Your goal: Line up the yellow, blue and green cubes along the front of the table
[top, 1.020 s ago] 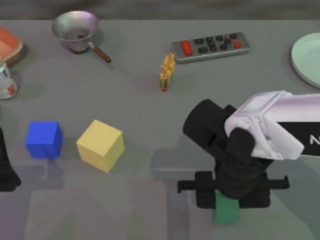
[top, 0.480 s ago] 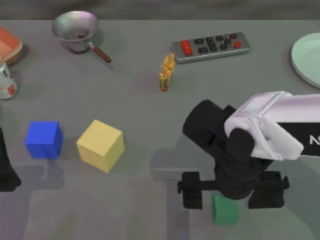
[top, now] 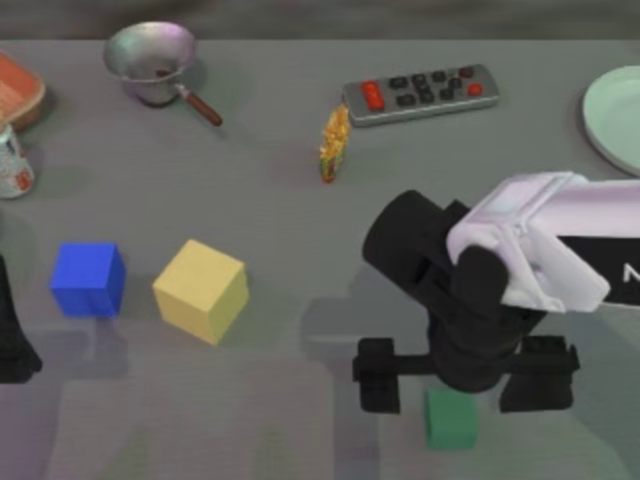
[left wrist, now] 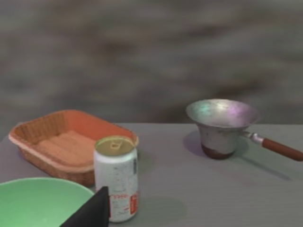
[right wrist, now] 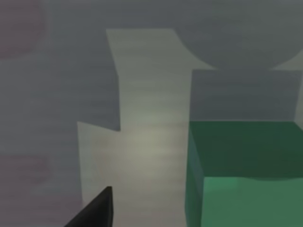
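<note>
The green cube [top: 451, 418] rests on the grey table [top: 300, 230] near its front edge, right of centre. My right gripper [top: 458, 378] hovers just above and behind it, open, with a black finger on each side and nothing held. The right wrist view shows the green cube [right wrist: 246, 175] close by and one fingertip [right wrist: 97, 210] apart from it. The yellow cube [top: 200, 290] sits left of centre, turned at an angle. The blue cube [top: 88, 279] stands to its left. My left gripper [top: 12, 345] is parked at the left edge, open.
Along the back stand a metal pan [top: 152, 60], a remote [top: 420, 93] and a pale plate [top: 615, 115]. A small orange-yellow object [top: 333, 143] stands mid-table. A basket [top: 15, 90] and a can [top: 10, 160] occupy the far left, with a green bowl [left wrist: 38, 203] near them.
My right gripper was shut on the green cube; its fingers have spread wide and drawn back a little. The green cube stays on the table. The left arm has not moved.
</note>
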### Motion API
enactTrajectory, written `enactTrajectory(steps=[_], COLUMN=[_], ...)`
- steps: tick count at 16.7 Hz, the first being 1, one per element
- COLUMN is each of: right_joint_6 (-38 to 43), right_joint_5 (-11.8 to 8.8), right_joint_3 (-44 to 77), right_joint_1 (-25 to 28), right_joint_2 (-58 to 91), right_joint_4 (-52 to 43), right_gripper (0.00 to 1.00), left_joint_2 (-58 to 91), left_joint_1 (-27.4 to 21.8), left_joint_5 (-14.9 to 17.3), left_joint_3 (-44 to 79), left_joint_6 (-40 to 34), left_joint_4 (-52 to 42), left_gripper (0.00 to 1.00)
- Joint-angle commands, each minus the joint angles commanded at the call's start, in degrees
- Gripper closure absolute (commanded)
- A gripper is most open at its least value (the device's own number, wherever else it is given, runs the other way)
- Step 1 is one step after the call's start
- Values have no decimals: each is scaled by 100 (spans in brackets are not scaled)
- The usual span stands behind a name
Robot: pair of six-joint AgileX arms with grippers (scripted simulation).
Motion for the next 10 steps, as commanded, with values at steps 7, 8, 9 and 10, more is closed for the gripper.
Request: enactTrajectory(steps=[7, 8, 9, 10], right_joint_6=[10, 8, 8, 8], right_joint_5=[-2, -2, -2, -2], right_joint_3=[771, 786, 786, 786], right_joint_1=[42, 42, 42, 42], right_joint_2=[-516, -531, -531, -531], right_joint_4=[-1319, -1339, -1339, -1339], right_gripper=[0, 0, 0, 0], left_joint_2=[0, 0, 0, 0], left_joint_1=[0, 0, 0, 0], left_joint_5=[0, 0, 0, 0], left_joint_3=[0, 0, 0, 0], left_joint_6=[0, 0, 0, 0], left_joint_4=[0, 0, 0, 0], left_gripper=[0, 0, 0, 0])
